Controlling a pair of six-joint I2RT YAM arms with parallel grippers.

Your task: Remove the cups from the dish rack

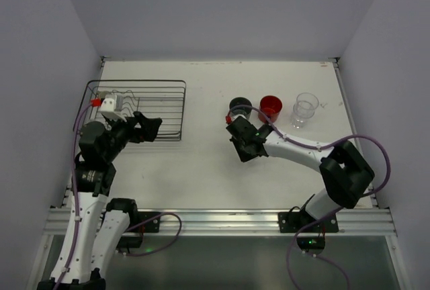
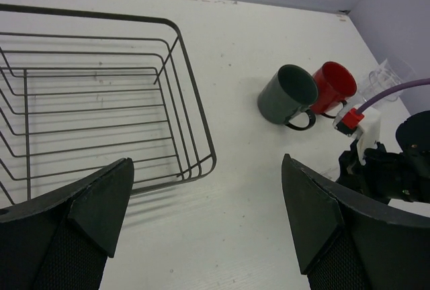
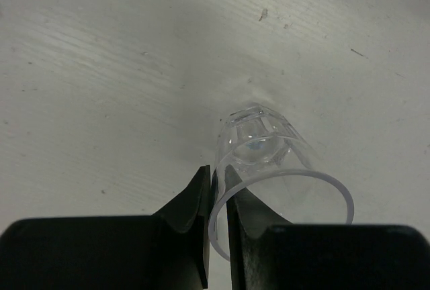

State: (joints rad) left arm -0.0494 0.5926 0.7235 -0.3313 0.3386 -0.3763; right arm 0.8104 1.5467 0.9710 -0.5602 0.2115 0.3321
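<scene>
The dish rack (image 1: 161,95) is a dark wire basket at the table's left; its wires (image 2: 101,102) hold no cup where they show in the left wrist view. My left gripper (image 1: 151,129) hangs open over the rack's near right corner, with nothing between its fingers (image 2: 101,203). A dark grey-green mug (image 1: 240,107), a red mug (image 1: 271,107) and a stack of clear tumblers stand in a row on the table. My right gripper (image 3: 220,189) is shut on the wall of a small clear tumbler (image 3: 269,162), tilted just above the table, in front of the dark mug.
In the left wrist view the dark mug (image 2: 287,94) and red mug (image 2: 334,87) stand side by side, with my right arm (image 2: 396,162) just in front of them. White walls close in the table on three sides. The left arm hides part of the rack's left side.
</scene>
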